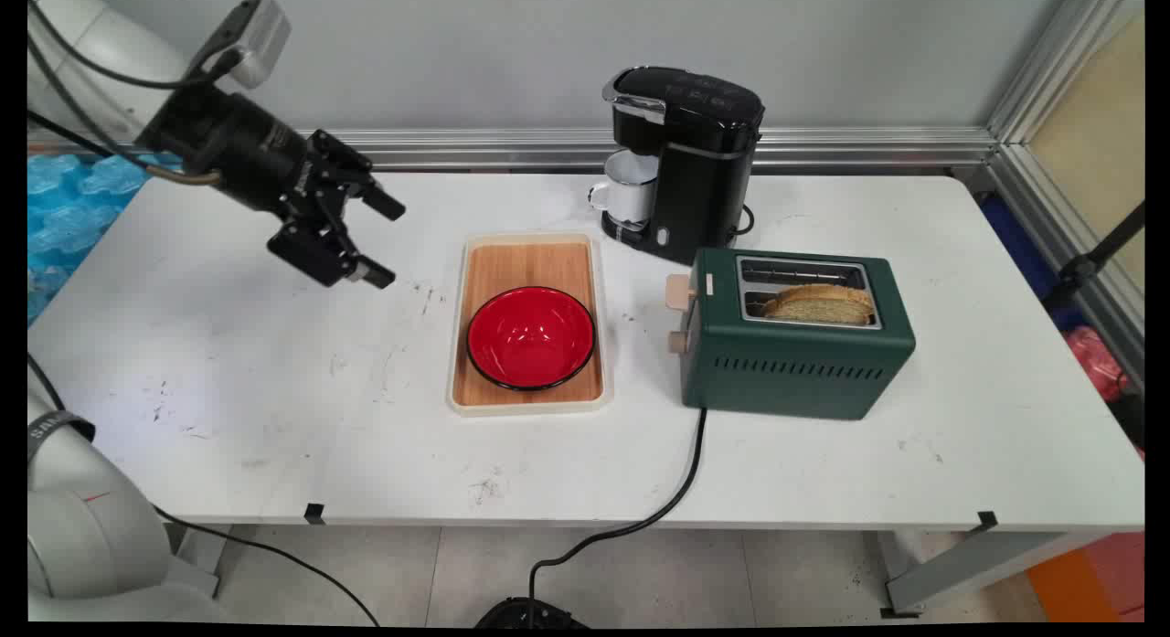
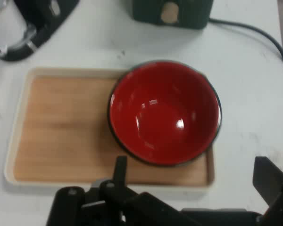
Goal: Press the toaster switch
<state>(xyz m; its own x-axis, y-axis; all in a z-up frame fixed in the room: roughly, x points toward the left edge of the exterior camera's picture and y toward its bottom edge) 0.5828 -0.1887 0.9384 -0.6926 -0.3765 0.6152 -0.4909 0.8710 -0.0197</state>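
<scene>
My black gripper (image 1: 386,241) hangs open above the table's left part, tilted toward the right, with nothing between its fingers. The nearest things are a wooden tray (image 1: 530,262) with a pale rim and the red bowl (image 1: 531,336) standing on the tray's near end, both a short way to the gripper's right. In the hand view the red bowl (image 2: 164,112) fills the middle, resting on the tray (image 2: 61,127), and my gripper (image 2: 193,176) shows at the bottom edge, its fingers wide apart.
A green toaster (image 1: 795,345) with a slice of toast (image 1: 818,303) in its near slot stands right of the tray; its black cord (image 1: 681,472) runs off the front edge. Behind is a black coffee machine (image 1: 686,157) holding a white mug (image 1: 626,189).
</scene>
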